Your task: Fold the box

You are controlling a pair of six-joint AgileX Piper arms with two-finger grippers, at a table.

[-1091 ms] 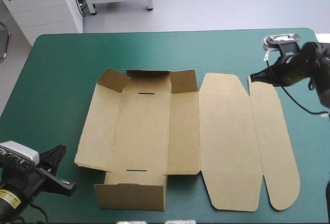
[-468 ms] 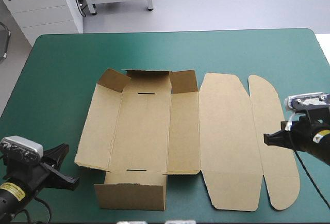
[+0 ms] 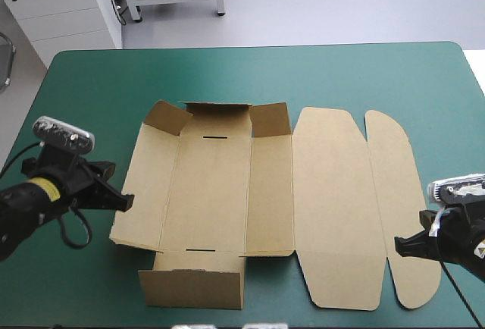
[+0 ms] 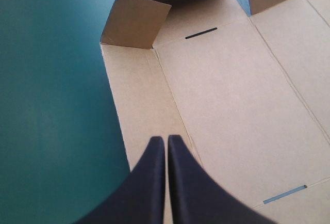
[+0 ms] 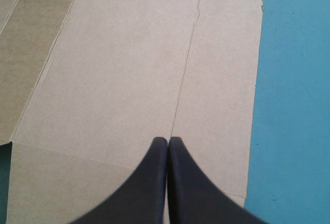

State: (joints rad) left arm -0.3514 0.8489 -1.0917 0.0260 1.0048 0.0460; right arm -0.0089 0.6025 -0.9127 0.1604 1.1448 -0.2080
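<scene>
The brown box [image 3: 227, 192] lies mid-table as a cut sheet. Its far end wall and two corner flaps are raised, its near end wall [image 3: 193, 287] stands up, and the lid panels [image 3: 337, 208] lie flat to the right. My left gripper [image 3: 125, 202] is shut and empty at the box's left side panel [image 4: 139, 105], its tips [image 4: 166, 140] well above the board. My right gripper [image 3: 399, 245] is shut too, with nothing in it, over the crease between the lid and its rounded outer flap [image 5: 221, 79], near the box's near right corner.
Teal-green cover [image 3: 83, 94] lies bare to the left of the box and along the far side. A narrow strip of cover [image 5: 294, 105] runs between the outer flap and the table's right edge.
My left gripper has swung up from the near left corner to the box's left side panel. My right gripper has come down from the far right to the flap's near end.
</scene>
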